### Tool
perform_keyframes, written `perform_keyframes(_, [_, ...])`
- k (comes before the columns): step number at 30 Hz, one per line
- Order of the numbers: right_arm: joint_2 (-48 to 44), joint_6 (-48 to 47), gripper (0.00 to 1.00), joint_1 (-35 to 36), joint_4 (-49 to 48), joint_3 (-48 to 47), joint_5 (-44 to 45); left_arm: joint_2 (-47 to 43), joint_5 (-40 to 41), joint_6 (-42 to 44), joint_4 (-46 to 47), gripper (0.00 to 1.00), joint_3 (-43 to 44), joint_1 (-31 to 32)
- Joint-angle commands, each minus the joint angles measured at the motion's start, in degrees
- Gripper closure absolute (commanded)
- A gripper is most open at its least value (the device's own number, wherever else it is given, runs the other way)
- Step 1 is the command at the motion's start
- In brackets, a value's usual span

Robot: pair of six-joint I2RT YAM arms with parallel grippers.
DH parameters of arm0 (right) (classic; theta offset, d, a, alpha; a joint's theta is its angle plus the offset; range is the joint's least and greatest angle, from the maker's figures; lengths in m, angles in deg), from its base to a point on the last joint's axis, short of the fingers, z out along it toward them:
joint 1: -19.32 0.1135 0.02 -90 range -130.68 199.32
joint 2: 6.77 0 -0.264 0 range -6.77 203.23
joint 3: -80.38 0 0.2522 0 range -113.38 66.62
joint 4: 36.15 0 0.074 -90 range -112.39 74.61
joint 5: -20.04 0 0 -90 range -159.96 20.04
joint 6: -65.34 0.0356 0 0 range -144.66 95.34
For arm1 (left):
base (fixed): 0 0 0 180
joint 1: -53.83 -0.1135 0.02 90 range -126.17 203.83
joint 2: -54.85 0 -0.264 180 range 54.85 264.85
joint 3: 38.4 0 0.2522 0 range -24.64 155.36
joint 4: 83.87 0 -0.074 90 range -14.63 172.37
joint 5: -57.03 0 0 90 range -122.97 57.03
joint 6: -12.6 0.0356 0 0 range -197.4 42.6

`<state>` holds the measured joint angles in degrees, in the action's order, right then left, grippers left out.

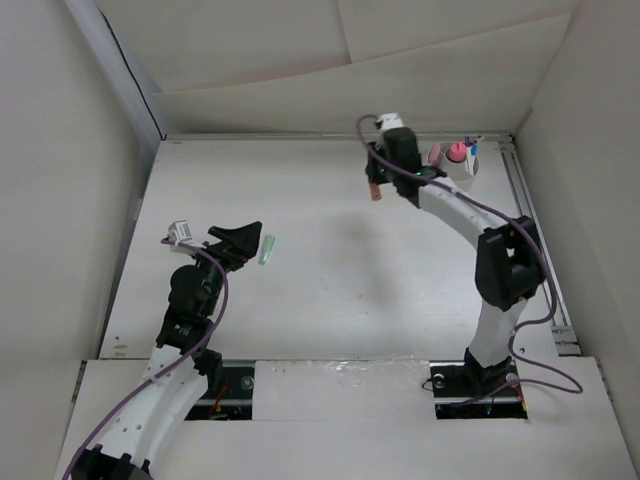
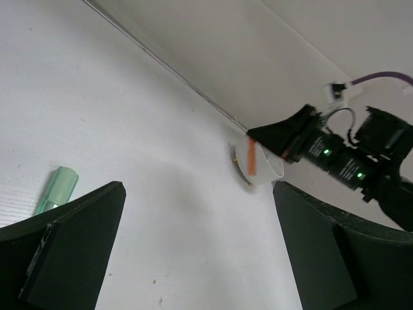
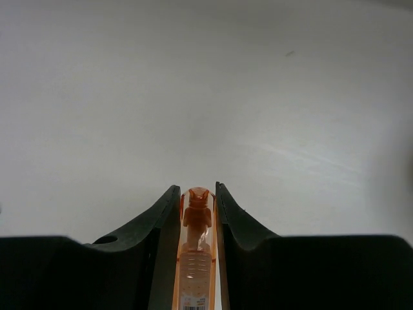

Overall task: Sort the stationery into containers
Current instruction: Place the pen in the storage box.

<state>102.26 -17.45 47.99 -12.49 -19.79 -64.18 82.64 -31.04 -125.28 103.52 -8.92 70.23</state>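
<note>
Right wrist, R jaws grip orange highlighter [image 3: 195, 258], base cut off, L jaws apart.

My top camera hangs above and behind my two bases and looks down on the whole table [image 1: 330, 300] from far off, with my left arm at the left. My left wrist camera rides low behind my left gripper [image 2: 199, 194], whose two fingers fill the bottom corners. It faces across the tabletop toward the far wall. With the top view it shares the green highlighter [image 2: 57, 189] near those fingers, the white cup [image 2: 266, 169], and my right gripper [image 2: 253, 139] with the orange highlighter [image 2: 251, 158]. My right wrist camera looks along its own fingers from very close. It shows only a blank pale surface and that orange highlighter, which appears in all three views.
</note>
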Motion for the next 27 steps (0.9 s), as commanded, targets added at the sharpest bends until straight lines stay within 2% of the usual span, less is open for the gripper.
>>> perform_keyframes(1, [-4.9, 0.0, 0.97, -7.8, -7.9, -0.1, -0.7, 0.8, -1.7, 0.3, 4.1, 0.0, 1.3, 0.0])
perform_keyframes(2, [-4.9, 0.0, 0.97, -11.2, -11.1, -0.1, -0.7, 1.4, -1.7, 0.3, 4.1, 0.0, 0.8, 0.0])
perform_keyframes(5, [-4.5, 0.5, 0.97, -15.3, -17.2, -1.1, 0.7, 2.7, -2.2, 0.3, 5.1, 0.0, 0.8, 0.0])
perform_keyframes(11, [3.9, -4.1, 0.98, -22.0, -21.7, -9.0, 5.6, 4.4, -2.2, 0.3, 6.3, 0.0, 0.8, 0.0])
perform_keyframes(15, [7.8, -8.8, 0.98, -22.8, -24.8, -11.9, 7.5, 5.5, -2.2, 0.3, 6.8, 0.0, 0.8, 0.0])
perform_keyframes(27, [11.5, -16.9, 0.98, -21.5, -30.2, -9.5, 15.5, 9.3, -2.2, 0.3, 9.1, 0.0, 0.8, 0.0])
